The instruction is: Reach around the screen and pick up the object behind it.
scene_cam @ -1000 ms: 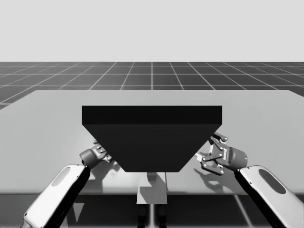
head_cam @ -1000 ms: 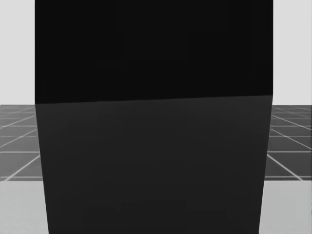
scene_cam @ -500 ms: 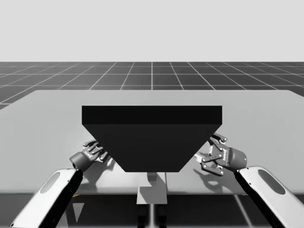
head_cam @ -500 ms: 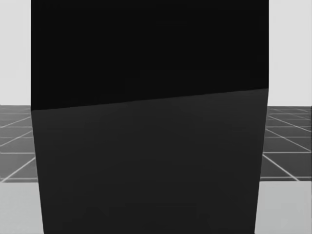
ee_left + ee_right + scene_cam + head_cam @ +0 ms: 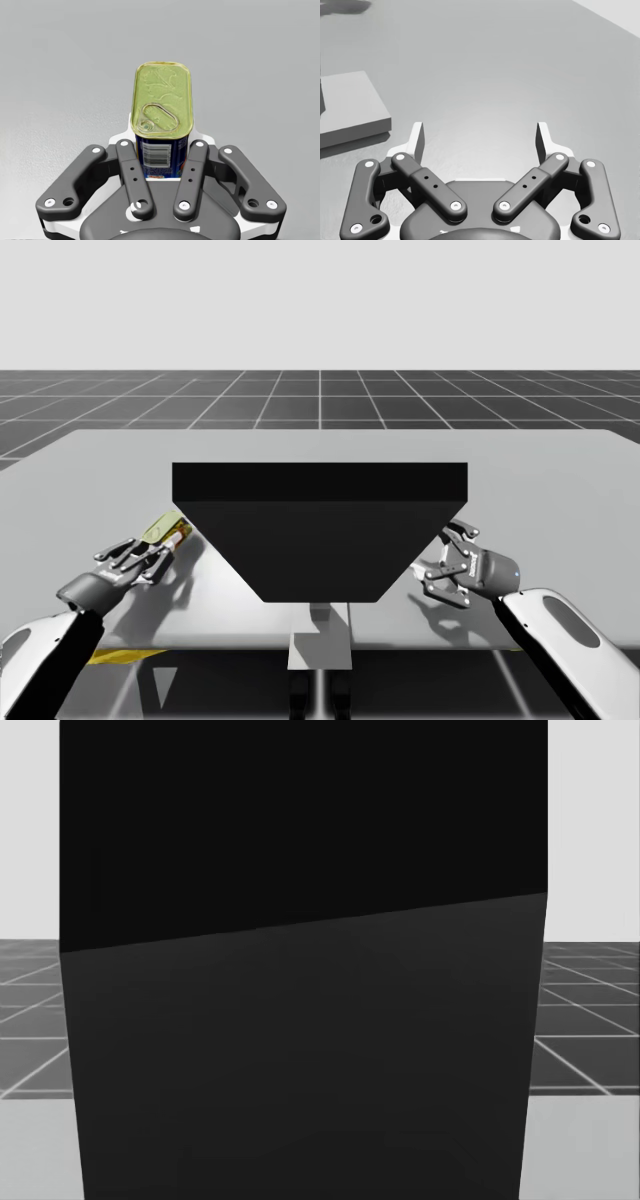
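Left wrist view: can point(image 5: 161, 107) is grabbed, but only by its tail end

Left end effector point(image 5: 161, 150) is clamped on the can's short end from both sides, with most of the can sticking out ahead of the fingers. High view puts it just off the screen's point(image 5: 320, 530) left side, toward the bench's point(image 5: 560, 490) left edge. My worry is that the long overhang lets it pivot or slide out on a quick swing, or it clips the screen's corner. Right end effector point(image 5: 480, 135) is wide open, holding nothing, near the screen's right side.
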You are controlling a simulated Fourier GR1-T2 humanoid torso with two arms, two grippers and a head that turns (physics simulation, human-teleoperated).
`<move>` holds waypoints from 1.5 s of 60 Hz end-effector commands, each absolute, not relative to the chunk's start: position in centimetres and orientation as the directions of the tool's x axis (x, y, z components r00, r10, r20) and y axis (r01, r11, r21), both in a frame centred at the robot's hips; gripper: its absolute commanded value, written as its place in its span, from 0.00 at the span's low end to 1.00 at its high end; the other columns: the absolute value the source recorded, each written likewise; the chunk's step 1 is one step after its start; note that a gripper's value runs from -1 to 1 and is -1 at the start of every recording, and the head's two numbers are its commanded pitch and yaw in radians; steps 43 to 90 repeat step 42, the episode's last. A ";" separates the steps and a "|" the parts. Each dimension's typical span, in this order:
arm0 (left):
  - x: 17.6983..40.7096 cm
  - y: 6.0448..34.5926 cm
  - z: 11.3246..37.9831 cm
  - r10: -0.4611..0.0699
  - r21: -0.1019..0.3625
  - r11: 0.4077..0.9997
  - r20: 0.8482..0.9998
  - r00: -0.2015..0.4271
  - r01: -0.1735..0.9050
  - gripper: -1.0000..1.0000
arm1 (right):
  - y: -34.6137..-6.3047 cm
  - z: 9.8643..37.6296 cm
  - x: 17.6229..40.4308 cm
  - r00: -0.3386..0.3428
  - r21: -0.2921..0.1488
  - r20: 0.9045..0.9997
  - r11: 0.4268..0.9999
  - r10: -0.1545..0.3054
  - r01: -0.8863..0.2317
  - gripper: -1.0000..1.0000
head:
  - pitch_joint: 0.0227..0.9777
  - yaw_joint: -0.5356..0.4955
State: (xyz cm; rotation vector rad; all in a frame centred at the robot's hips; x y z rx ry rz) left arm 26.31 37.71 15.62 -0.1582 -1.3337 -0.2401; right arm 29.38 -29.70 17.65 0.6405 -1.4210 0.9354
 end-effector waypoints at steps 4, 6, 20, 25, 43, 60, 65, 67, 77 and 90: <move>26.1 40.2 20.4 -0.109 0.078 0.955 0.989 0.097 0.286 1.00 | -29.7 17.6 29.6 -0.099 -0.169 0.982 0.524 0.159 -0.835 0.00 | 0.17 0.50; 25.8 40.6 21.0 -0.117 0.091 0.958 0.990 0.080 0.272 1.00 | -29.7 17.6 29.6 -0.099 -0.169 0.982 0.531 0.158 -0.830 0.00 | 0.17 0.50; 24.0 40.8 25.8 -0.124 0.127 0.964 0.992 -0.026 0.234 1.00 | -29.9 17.6 29.8 -0.115 -0.179 0.982 0.552 0.148 -0.815 0.00 | 0.17 0.50; 23.1 40.1 28.1 -0.141 0.156 0.961 0.987 -0.084 0.226 1.00 | -29.9 17.5 29.8 -0.115 -0.181 0.982 0.553 0.152 -0.813 0.00 | 0.17 0.50; 20.5 37.3 36.1 -0.205 0.254 0.957 0.935 -0.289 0.143 1.00 | -29.9 17.4 29.9 -0.115 -0.178 0.983 0.560 0.146 -0.809 0.00 | 0.17 0.50; 20.5 37.3 36.1 -0.205 0.254 0.957 0.935 -0.289 0.143 1.00 | -29.9 17.4 29.9 -0.115 -0.178 0.983 0.560 0.146 -0.809 0.00 | 0.17 0.50; 20.5 37.3 36.1 -0.205 0.254 0.957 0.935 -0.289 0.143 1.00 | -29.9 17.4 29.9 -0.115 -0.178 0.983 0.560 0.146 -0.809 0.00 | 0.17 0.50; 20.5 37.3 36.1 -0.205 0.254 0.957 0.935 -0.289 0.143 1.00 | -29.9 17.4 29.9 -0.115 -0.178 0.983 0.560 0.146 -0.809 0.00 | 0.17 0.50; 20.5 37.3 36.1 -0.205 0.254 0.957 0.935 -0.289 0.143 1.00 | -29.9 17.4 29.9 -0.115 -0.178 0.983 0.560 0.146 -0.809 0.00 | 0.17 0.50; 20.5 37.3 36.1 -0.205 0.254 0.957 0.935 -0.289 0.143 1.00 | -29.9 17.4 29.9 -0.115 -0.178 0.983 0.560 0.146 -0.809 0.00 | 0.17 0.50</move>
